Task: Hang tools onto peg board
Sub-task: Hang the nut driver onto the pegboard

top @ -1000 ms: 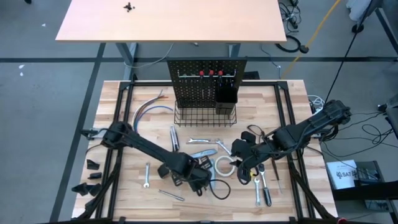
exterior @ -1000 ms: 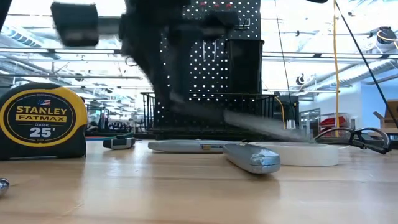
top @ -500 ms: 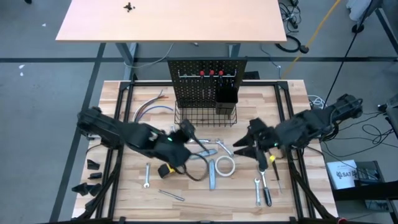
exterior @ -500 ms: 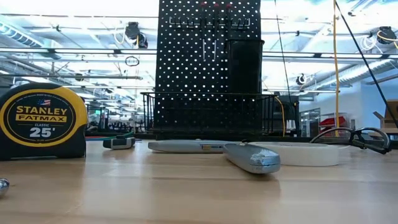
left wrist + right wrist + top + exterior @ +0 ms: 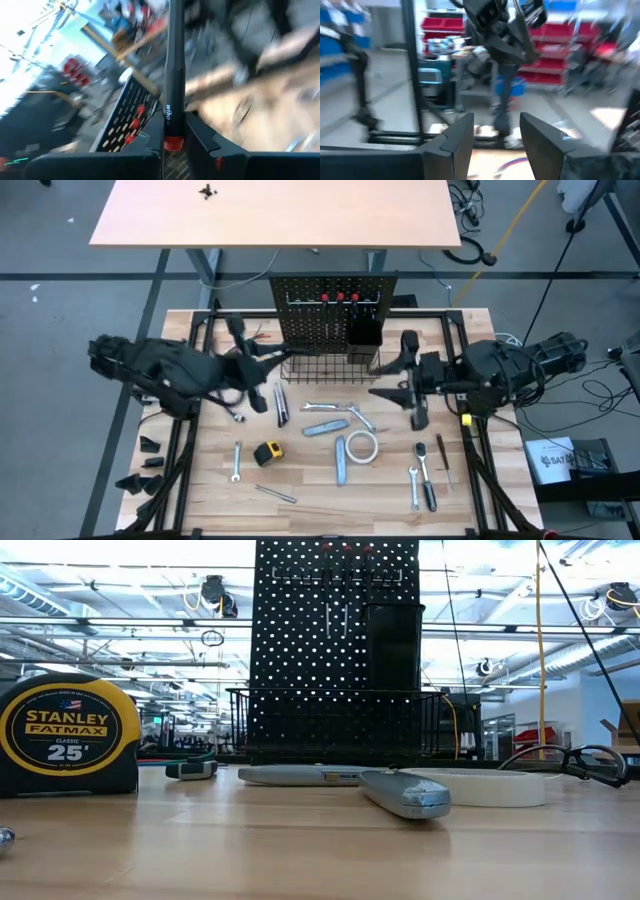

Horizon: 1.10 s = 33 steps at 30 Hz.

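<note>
We see the left gripper (image 5: pixel 172 142) has lifted up from the table and now pinches a dark screwdriver (image 5: pixel 172 75) between its fingers, near the peg board (image 5: pixel 330 305), ready to hang, while the right gripper (image 5: pixel 495 135) waits with fingers spread.

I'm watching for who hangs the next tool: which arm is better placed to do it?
Left. Its gripper is shut on a dark screwdriver, lifted beside the peg board; the right gripper is open and empty.

A light wooden desk (image 5: pixel 275 212) stands beyond the worktable; cables (image 5: pixel 245 352) lie there.
</note>
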Each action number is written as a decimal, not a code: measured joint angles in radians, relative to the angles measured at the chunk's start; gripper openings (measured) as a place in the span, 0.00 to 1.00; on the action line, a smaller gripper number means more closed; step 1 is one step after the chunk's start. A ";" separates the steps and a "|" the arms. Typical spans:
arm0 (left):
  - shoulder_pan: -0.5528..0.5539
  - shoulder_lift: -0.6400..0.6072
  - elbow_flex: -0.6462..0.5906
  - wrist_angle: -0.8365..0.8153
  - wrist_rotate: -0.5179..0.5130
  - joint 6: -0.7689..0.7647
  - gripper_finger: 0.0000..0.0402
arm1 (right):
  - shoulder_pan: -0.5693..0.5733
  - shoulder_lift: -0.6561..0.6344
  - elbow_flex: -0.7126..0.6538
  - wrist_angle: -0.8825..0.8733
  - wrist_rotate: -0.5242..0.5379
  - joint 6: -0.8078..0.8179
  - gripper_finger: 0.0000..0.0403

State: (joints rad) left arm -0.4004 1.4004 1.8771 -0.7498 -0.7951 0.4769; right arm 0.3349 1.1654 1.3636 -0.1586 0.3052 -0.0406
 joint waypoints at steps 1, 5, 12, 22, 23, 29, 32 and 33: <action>0.000 -0.010 0.000 0.044 0.029 -0.023 0.10 | -0.007 0.010 0.000 0.032 0.008 -0.043 0.38; -0.001 -0.041 0.000 0.240 0.151 -0.071 0.10 | -0.048 0.049 0.000 0.241 -0.005 -0.130 0.38; 0.004 -0.043 -0.042 0.556 0.334 -0.122 0.10 | -0.144 0.122 0.000 0.556 -0.227 -0.086 0.38; 0.064 -0.008 -0.182 0.691 0.351 -0.298 0.10 | -0.179 0.177 0.089 0.522 -0.259 -0.014 0.39; 0.068 -0.009 -0.193 0.702 0.351 -0.311 0.10 | -0.178 0.182 0.108 0.500 -0.259 -0.017 0.39; 0.066 -0.001 -0.203 0.715 0.351 -0.341 0.10 | -0.179 0.236 0.233 0.385 -0.255 -0.039 0.39; 0.068 0.001 -0.204 0.691 0.339 -0.365 0.10 | -0.179 0.272 0.305 0.316 -0.255 -0.059 0.38; 0.068 0.001 -0.204 0.685 0.331 -0.367 0.10 | -0.179 0.284 0.332 0.292 -0.255 -0.060 0.39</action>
State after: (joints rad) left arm -0.3321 1.4017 1.6733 -0.0646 -0.4643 0.1096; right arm 0.1562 1.4495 1.6959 0.1332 0.0502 -0.1009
